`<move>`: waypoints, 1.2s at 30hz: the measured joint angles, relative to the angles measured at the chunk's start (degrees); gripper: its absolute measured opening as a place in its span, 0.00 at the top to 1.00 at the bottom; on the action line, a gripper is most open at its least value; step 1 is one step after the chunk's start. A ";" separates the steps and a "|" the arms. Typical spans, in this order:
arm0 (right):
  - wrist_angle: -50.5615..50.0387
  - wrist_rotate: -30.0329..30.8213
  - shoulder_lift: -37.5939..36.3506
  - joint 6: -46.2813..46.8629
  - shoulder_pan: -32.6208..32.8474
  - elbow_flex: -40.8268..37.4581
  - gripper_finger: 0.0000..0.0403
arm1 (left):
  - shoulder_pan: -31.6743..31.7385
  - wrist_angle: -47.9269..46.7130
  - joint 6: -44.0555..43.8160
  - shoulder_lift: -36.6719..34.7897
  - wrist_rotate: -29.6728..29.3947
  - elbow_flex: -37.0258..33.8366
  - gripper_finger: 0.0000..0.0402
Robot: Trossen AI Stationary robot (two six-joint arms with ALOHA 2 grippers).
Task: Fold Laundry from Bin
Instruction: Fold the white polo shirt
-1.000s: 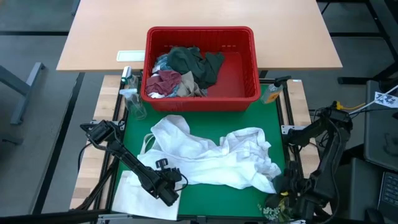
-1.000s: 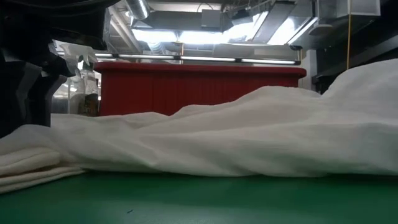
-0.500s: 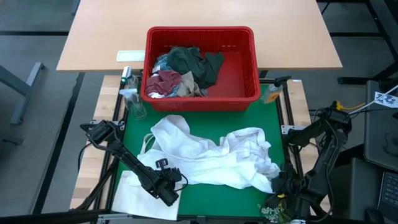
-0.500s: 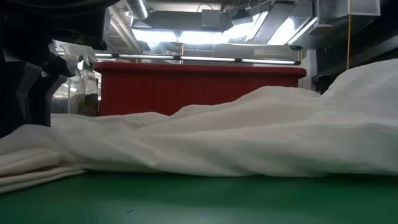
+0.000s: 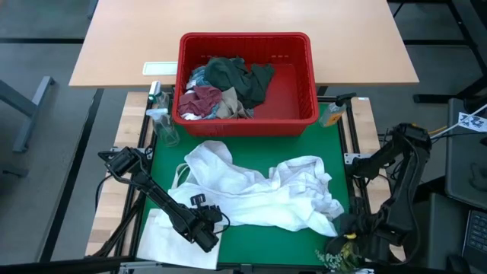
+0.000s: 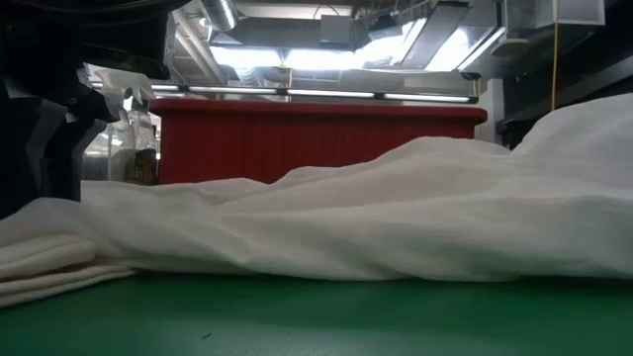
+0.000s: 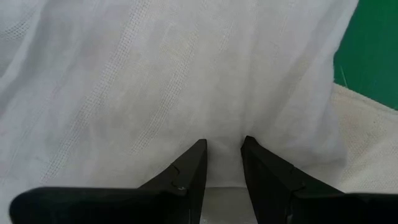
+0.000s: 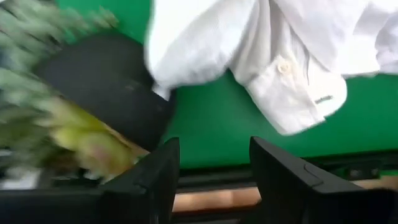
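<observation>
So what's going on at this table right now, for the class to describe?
A white garment lies spread and rumpled on the green mat, taken out of the red bin, which still holds dark green, maroon and other pieces. The left gripper sits low at the garment's near edge, fingers slightly apart over the cloth. The right gripper is open at the mat's near right corner, holding nothing.

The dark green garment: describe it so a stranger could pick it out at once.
Start at the red bin standing at the far edge of the green mat. The laundry is heaped in its left half, and the dark green garment lies on top toward the middle. It is the darkest piece there, beside the maroon cloth.
</observation>
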 joint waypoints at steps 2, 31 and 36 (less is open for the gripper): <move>0.11 0.76 -0.11 1.33 0.00 0.80 0.52 | 0.00 0.01 -0.02 0.00 0.01 0.00 0.75; 5.57 8.32 7.25 7.48 0.00 0.98 0.52 | -0.02 0.09 -1.51 0.02 -1.18 0.00 0.75; 4.35 9.42 8.31 10.42 -0.04 0.98 0.52 | -0.02 0.10 -1.51 0.02 -1.23 0.00 0.75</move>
